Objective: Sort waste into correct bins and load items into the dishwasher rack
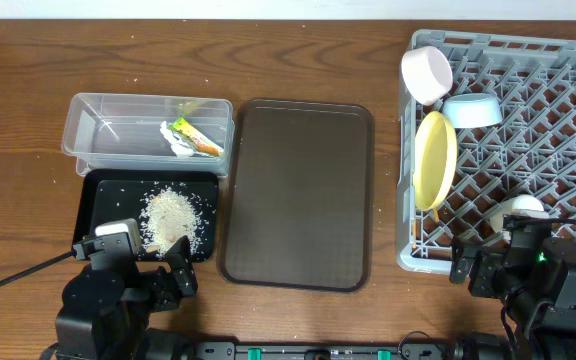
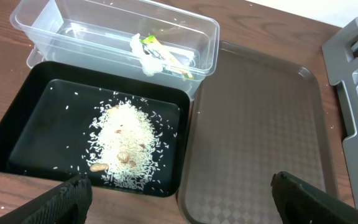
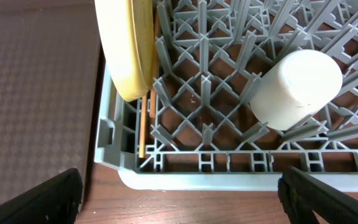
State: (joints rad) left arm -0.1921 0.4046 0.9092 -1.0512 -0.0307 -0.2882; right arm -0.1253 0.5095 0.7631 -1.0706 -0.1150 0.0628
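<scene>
The left tool [image 2: 188,202] stands wide open and holds nothing, both fingers high over the near edge of the worktop [image 1: 28,80]; ahead of it and to its left lies the black tray [image 2: 17,143], with the rice crumbs [image 2: 126,143] heaped near the middle and a few loose grains scattered about; beyond that tray, farther from the tool, sits the clear tub [image 2: 61,37], touching or nearly touching the tray's far edge; the snack wrapper [image 2: 160,56] lies crumpled inside the tub toward its right end; ahead and to the right of this tool is the brown serving tray [image 2: 260,124], just beside the black tray

The right tool [image 3: 182,205] is likewise spread wide with nothing between its fingers, hanging over the near rim of the rack [image 3: 229,162]; ahead to its left the yellow plate [image 3: 129,43] stands on edge among the pegs by the rack's left wall; a wooden chopstick [image 3: 143,124] runs beside the plate's lower edge, down in the lattice; ahead to the tool's right the cup [image 3: 297,87] lies tilted on the pegs; farther off, past the plate, the light blue bowl [image 1: 473,110] and the white bowl [image 1: 426,72] rest on edge at the rack's far left corner
</scene>
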